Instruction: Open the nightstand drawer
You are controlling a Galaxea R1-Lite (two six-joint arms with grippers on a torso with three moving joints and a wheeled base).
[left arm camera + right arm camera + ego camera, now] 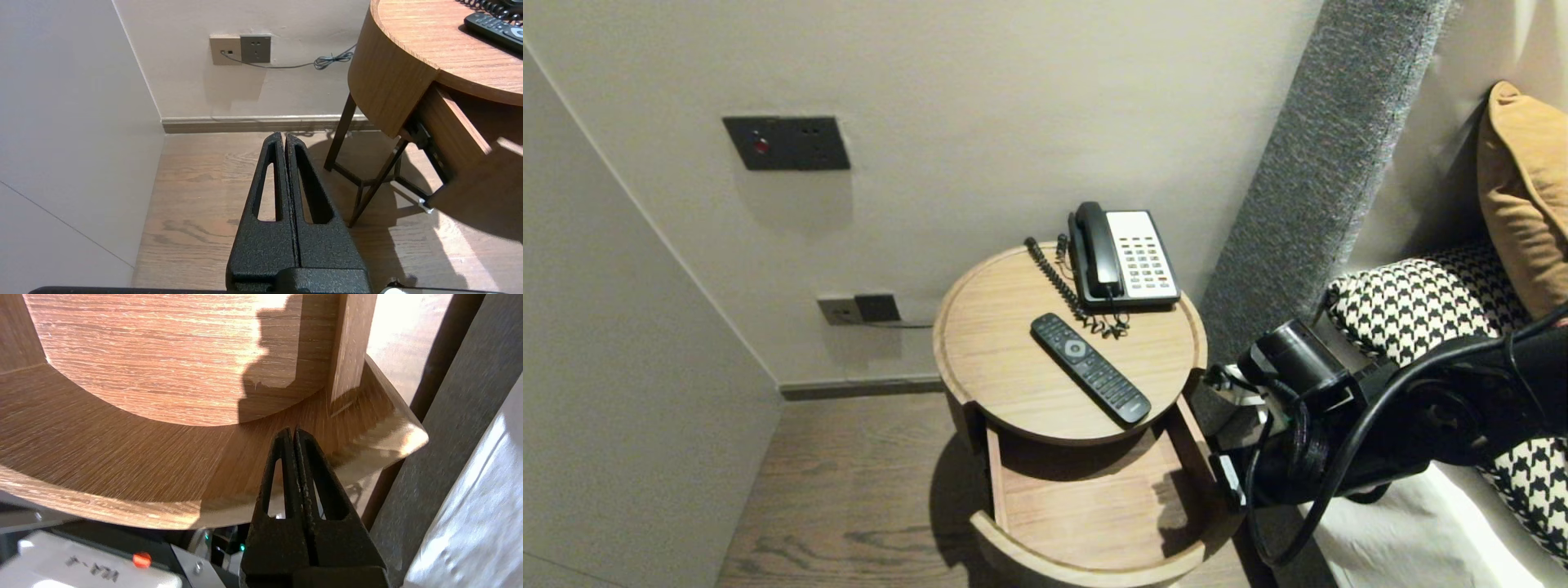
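While the right arm is reaching in from the bed side, the right gripper (pixel 294 430) is hovering with its two black fingers pressed together and holding nothing, just above the curved front wall of the light brown wooden drawer (pixel 1086 510), near the right end of that wall; I cannot tell whether the tips are touching the wood. The drawer is standing open under the round wooden bedside table (pixel 1005 359) and is sticking out toward the robot, so its bare floor is showing. The table is sitting tightly between the pale wall and the grey upholstered headboard panel (pixel 1307 188), which is probably why the arm is coming over the black-and-white houndstooth cushion (pixel 1413 302) and not from the front. On the top, the long black remote control (pixel 1090 367) is lying diagonally near the front edge, easy to reach from the bed. The black-and-white desk telephone (pixel 1127 257) is resting at the back, close to the wall, with its black coiled cord (pixel 1054 278) trailing beside it, I think so that its cable is reaching the wall socket (pixel 241 49) below. The left gripper (pixel 284 136) is hanging low with its fingers also closed and empty, pointing at the brown wooden floor (pixel 196 196), well apart from the table, and it is looking parked.
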